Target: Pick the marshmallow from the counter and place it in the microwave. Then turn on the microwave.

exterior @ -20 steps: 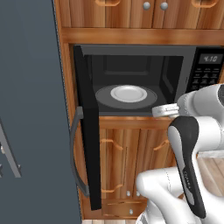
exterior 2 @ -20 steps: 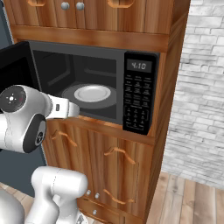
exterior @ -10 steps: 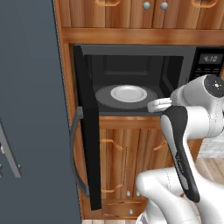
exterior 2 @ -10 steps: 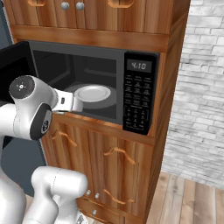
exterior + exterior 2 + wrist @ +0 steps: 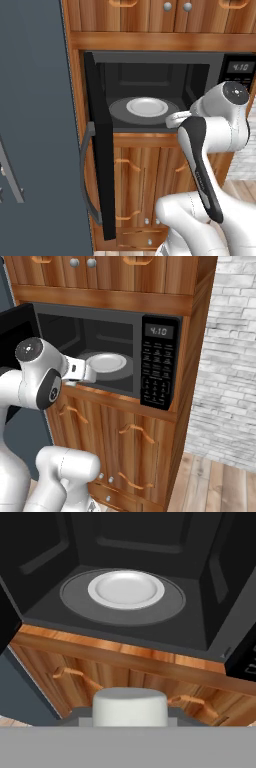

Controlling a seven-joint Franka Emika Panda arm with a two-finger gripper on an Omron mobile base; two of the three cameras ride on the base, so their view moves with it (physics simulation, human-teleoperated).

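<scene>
The black microwave (image 5: 150, 75) stands with its door (image 5: 97, 150) swung open to the left; its keypad (image 5: 156, 373) is on the right. Inside, a white plate (image 5: 126, 588) rests on the grey turntable. The whitish marshmallow (image 5: 130, 706) sits between my fingers, low in the hand view. My gripper (image 5: 130, 714) is shut on it, just outside the microwave's front lip and a little below the cavity floor. From the left base view the gripper (image 5: 172, 120) (image 5: 90, 370) hangs at the opening's lower right edge. The counter is out of view.
A tall dark grey panel (image 5: 35, 125) stands left of the open door. Wooden cabinet doors (image 5: 145, 190) with curved handles sit under the microwave, and more cabinets above. A white brick wall (image 5: 230, 356) lies to the right.
The arm has carried the marshmallow closer to the microwave opening, and the elbow joint has swung up higher. The plate and door have not moved.
</scene>
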